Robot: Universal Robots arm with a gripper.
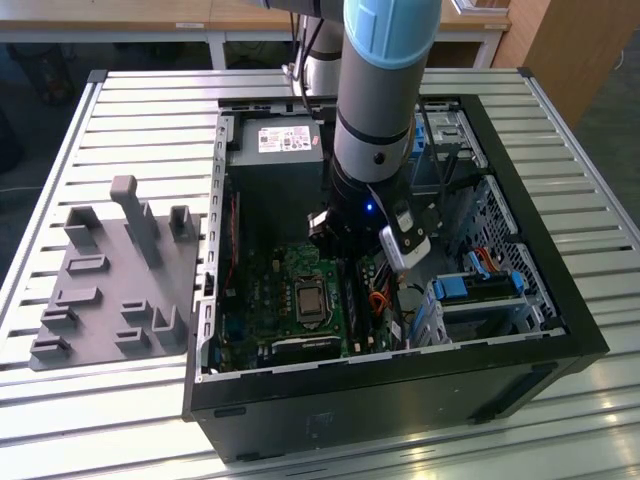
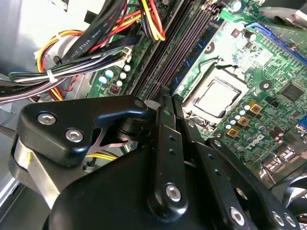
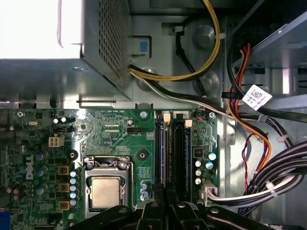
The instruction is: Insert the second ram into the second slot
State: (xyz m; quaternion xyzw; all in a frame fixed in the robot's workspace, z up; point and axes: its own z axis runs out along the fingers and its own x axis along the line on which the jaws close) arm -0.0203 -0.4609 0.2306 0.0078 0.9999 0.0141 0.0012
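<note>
The second ram (image 3: 161, 153) stands on edge among the memory slots (image 3: 180, 153), just beside the processor socket (image 3: 106, 190), inside the open computer case (image 1: 580, 330) near the table's (image 1: 150, 110) front edge. The end effector (image 3: 166, 194) looks pressed nearly together, pinching what I take to be the ram's top edge. I'd judge the strip light, stiff and fragile, best held by its long edges, off the chips. The case also holds the motherboard (image 3: 115, 129), power supply (image 1: 275, 160) and bundled cables (image 3: 268, 177).
</note>
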